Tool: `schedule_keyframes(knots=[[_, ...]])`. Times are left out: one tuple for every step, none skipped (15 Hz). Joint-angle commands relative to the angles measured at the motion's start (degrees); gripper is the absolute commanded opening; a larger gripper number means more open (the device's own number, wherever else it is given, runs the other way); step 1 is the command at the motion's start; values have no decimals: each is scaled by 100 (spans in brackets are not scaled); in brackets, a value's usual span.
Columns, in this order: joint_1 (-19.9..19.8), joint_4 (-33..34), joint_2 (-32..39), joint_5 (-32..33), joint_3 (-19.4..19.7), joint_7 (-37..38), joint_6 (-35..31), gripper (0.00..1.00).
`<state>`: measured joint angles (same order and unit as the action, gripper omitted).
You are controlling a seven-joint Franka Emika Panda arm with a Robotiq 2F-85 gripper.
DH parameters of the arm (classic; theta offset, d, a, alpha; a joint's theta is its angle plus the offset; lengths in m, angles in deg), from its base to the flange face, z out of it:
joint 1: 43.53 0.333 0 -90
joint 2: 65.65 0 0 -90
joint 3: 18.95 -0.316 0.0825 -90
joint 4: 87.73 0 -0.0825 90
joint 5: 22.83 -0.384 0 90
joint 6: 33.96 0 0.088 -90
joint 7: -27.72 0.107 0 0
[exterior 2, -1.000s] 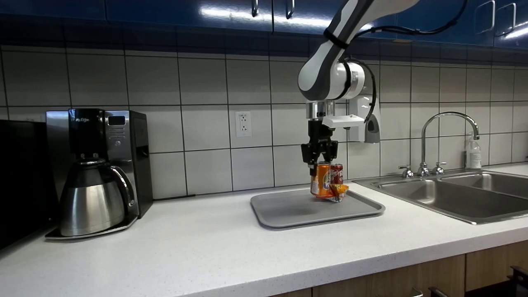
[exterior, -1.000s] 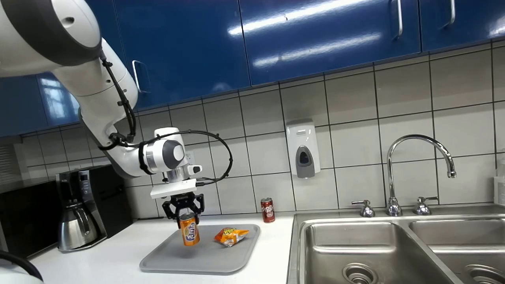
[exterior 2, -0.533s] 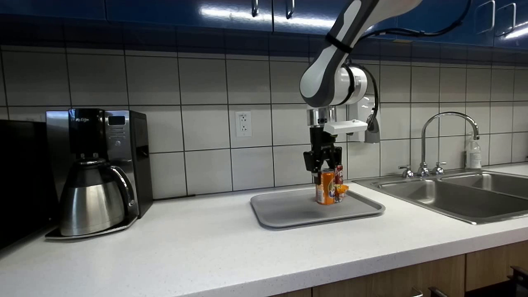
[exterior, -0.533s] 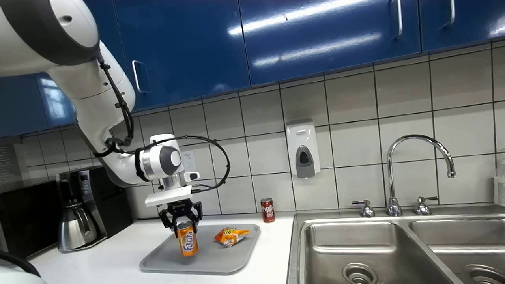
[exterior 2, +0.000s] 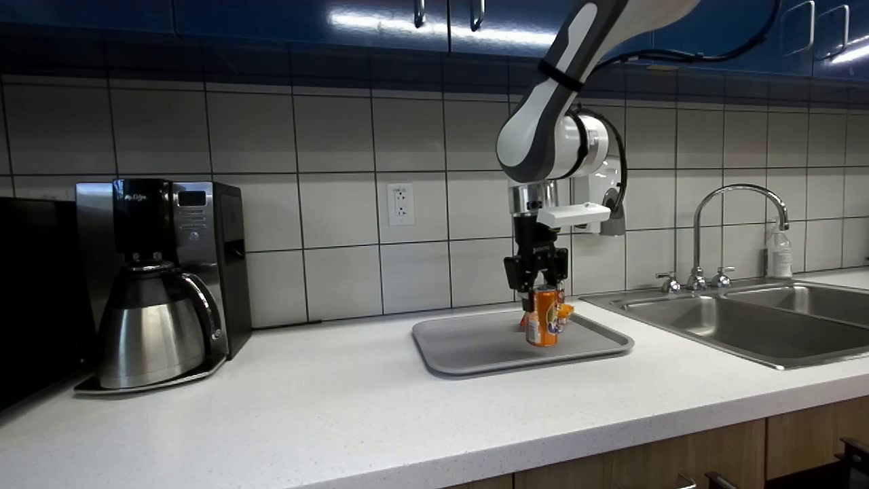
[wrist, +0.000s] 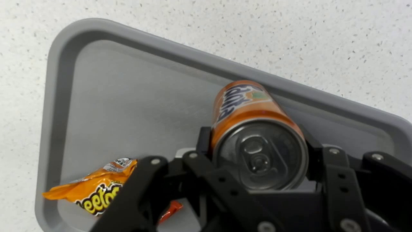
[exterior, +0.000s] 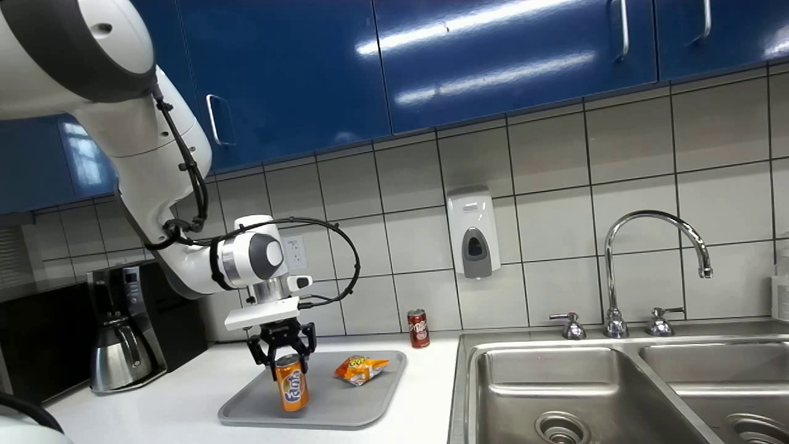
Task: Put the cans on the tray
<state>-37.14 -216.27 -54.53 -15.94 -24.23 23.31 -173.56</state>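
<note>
Orange can (exterior: 291, 383) in the jaws, within the outline of the tray (exterior: 345, 401); dark red can (exterior: 418, 328) left to fetch.
The jaws clasp the orange can from both sides near its top, and it hangs or stands roughly upright close to one long rim of the tray; whether its base touches cannot be told. That half of the task looks nearly done: what remains, I judge, is to settle the can if needed and let go. The dark red can stands upright on the counter (exterior: 425, 382) near the tiled wall (exterior: 555, 225), off the tray, so its half is not begun. A snack packet (exterior: 361, 369) lies apart on the tray.
</note>
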Motion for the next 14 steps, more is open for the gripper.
schedule_keyframes(knots=[[27,-52,-77,154,38,219,-71,38],[35,-20,-41,187,53,266,-75,38],[42,3,-13,209,63,314,-68,38],[52,12,6,252,76,379,-71,38],[54,28,26,264,80,417,-30,38],[53,30,44,278,86,454,-25,38],[53,28,59,294,90,479,-33,38],[52,37,79,303,95,499,-27,38],[51,43,99,310,99,513,-31,38],[48,59,130,298,101,529,-33,38],[48,65,143,292,104,539,-30,38],[48,74,159,282,106,554,-32,38],[48,80,170,277,108,568,-45,38],[48,94,176,275,109,581,-46,38]])
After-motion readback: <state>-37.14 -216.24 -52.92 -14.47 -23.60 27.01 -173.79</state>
